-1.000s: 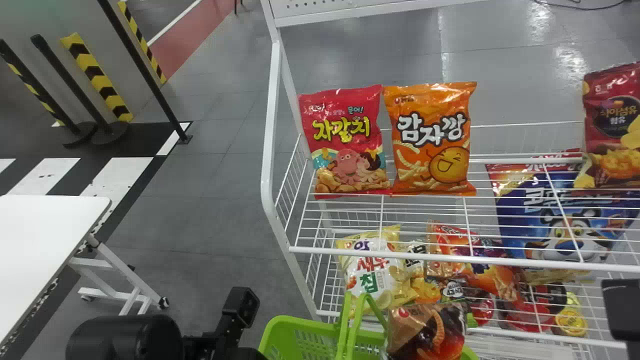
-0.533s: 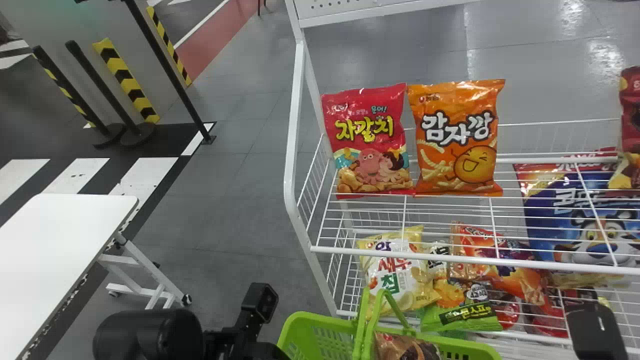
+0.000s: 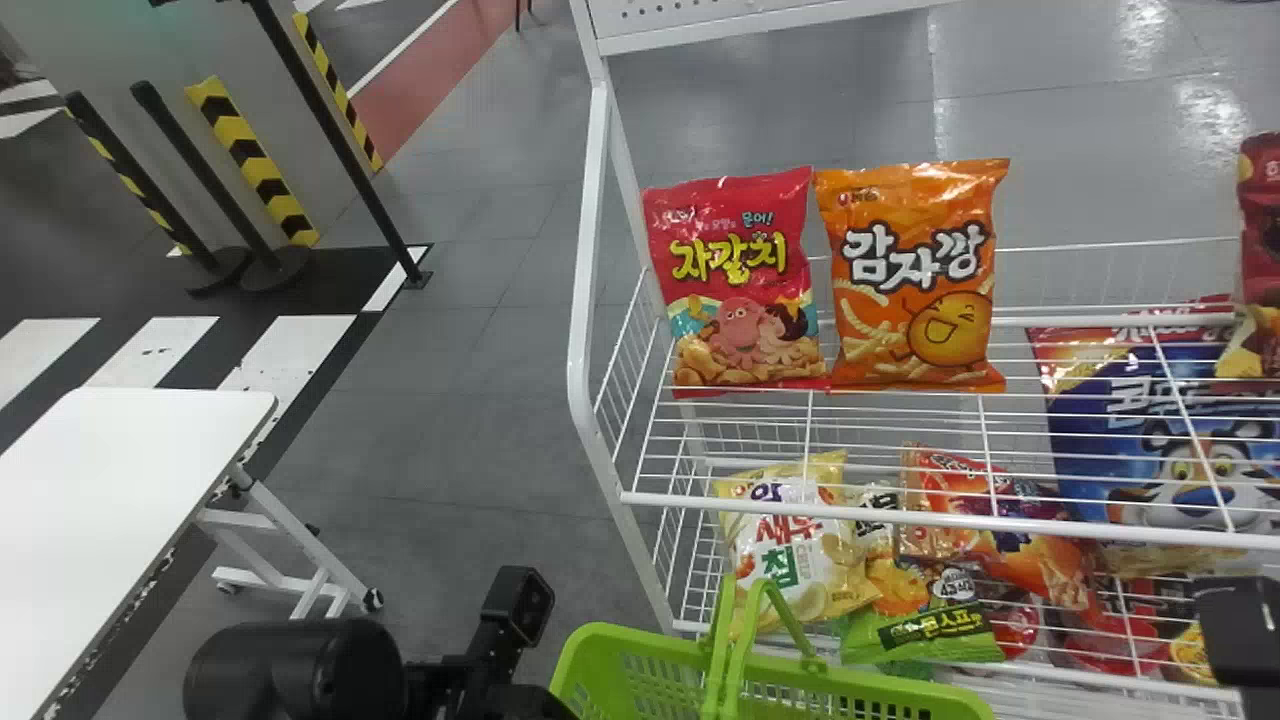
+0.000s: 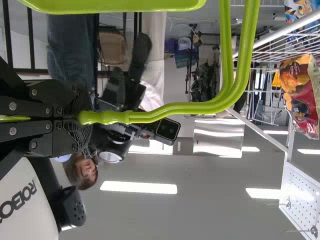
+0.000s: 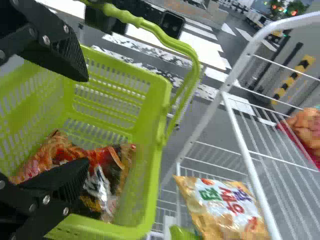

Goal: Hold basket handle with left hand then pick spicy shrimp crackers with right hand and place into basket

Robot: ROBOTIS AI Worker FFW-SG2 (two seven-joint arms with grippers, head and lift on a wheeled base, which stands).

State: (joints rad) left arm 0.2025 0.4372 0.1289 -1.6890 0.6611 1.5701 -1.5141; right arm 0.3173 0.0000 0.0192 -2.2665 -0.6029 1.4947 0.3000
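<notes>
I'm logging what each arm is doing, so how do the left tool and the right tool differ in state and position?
The left tool is shut on the basket handle, while the right tool is open and grips nothing. The left tool is at the handle, whereas the right tool faces the inside of the green basket, where the snack bag lies. Both are black and two-fingered.

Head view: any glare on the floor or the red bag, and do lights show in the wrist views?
Head view: pale glare on the floor, slight shine on the red bag; left wrist view: ceiling lights glow white; right wrist view: small red lights in the background.
</notes>
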